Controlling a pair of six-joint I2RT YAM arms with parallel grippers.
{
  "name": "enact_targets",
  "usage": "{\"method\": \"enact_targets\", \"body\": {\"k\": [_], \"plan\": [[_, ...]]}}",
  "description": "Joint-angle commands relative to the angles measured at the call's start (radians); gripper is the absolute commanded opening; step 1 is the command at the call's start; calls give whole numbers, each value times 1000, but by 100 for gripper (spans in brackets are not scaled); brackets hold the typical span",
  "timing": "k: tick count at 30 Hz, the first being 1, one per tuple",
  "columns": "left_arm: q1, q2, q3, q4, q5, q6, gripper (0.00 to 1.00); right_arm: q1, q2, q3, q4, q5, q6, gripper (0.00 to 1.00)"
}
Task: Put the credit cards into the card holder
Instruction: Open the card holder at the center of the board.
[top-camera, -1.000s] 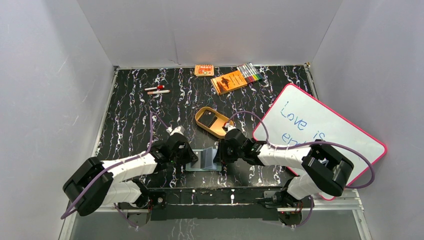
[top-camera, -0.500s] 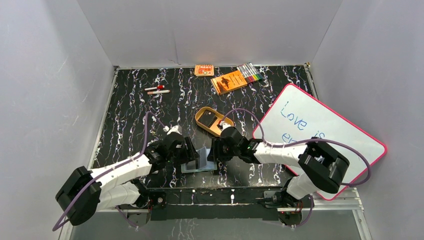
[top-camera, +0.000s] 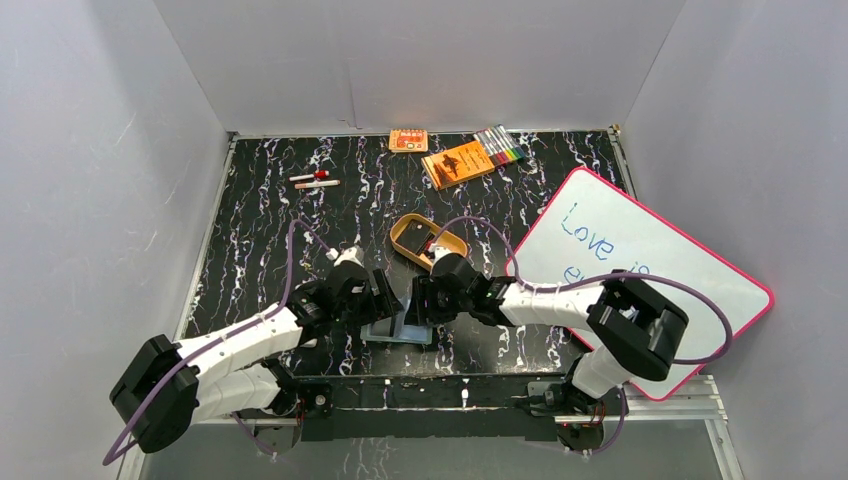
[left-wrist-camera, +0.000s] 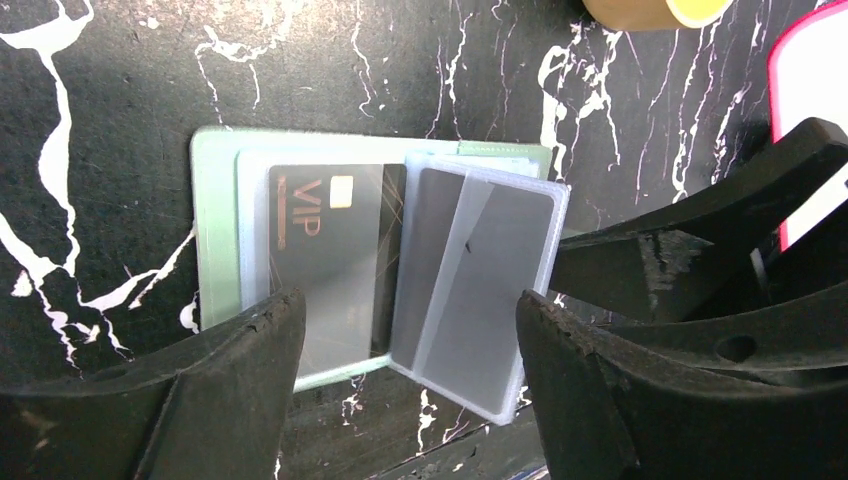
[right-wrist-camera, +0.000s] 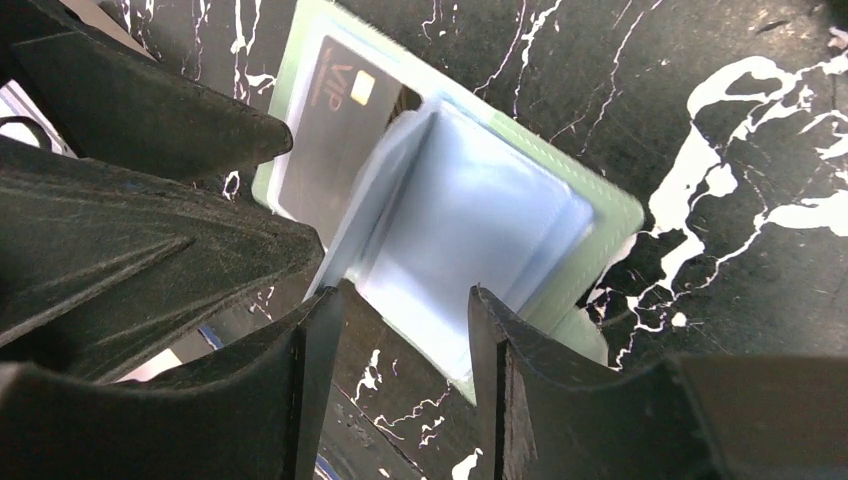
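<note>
At the far left of the black, white-veined table (top-camera: 250, 250) lie two pens (top-camera: 313, 180), side by side. Nearer the front edge, the left gripper (top-camera: 383, 306) hangs low over the table with its fingers (left-wrist-camera: 240, 370) spread wide and nothing between them but the near edge of the card holder (top-camera: 398, 329), which they do not touch.

The card holder lies open and flat between the two grippers, close to the front edge. Its cover is sage green with pale, see-through sleeves inside. The left sleeve holds a black card (left-wrist-camera: 320, 250) with "VIP" in copper letters and a small gold chip. Right of it one sleeve leaf (left-wrist-camera: 480, 290) stands tilted up off the cover; a dark grey card (left-wrist-camera: 450, 250) shows through its plastic. From the right wrist the same leaf looks pale blue.

The right gripper (top-camera: 421, 301) is just beside the holder's right half, fingers (right-wrist-camera: 320, 380) apart, with the raised leaf's edge in the gap; no grip on it is visible.

Behind it sits a tan oval tray (top-camera: 408, 240). Along the back edge are a small orange box (top-camera: 408, 140), an orange booklet (top-camera: 458, 163) and a row of coloured markers (top-camera: 500, 147). A pink-rimmed whiteboard (top-camera: 640, 250) with blue writing fills the right side.
</note>
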Motion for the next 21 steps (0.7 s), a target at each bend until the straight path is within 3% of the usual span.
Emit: {"method": "enact_targets", "body": {"k": [1, 12, 21], "plan": [[-1, -21, 51, -23, -22, 2, 75, 14, 22, 52, 58, -19, -22, 59], [-2, -119, 54, -90, -90, -15, 77, 30, 82, 89, 75, -23, -13, 63], [-1, -49, 46, -35, -71, 0, 73, 33, 100, 92, 84, -21, -8, 63]]}}
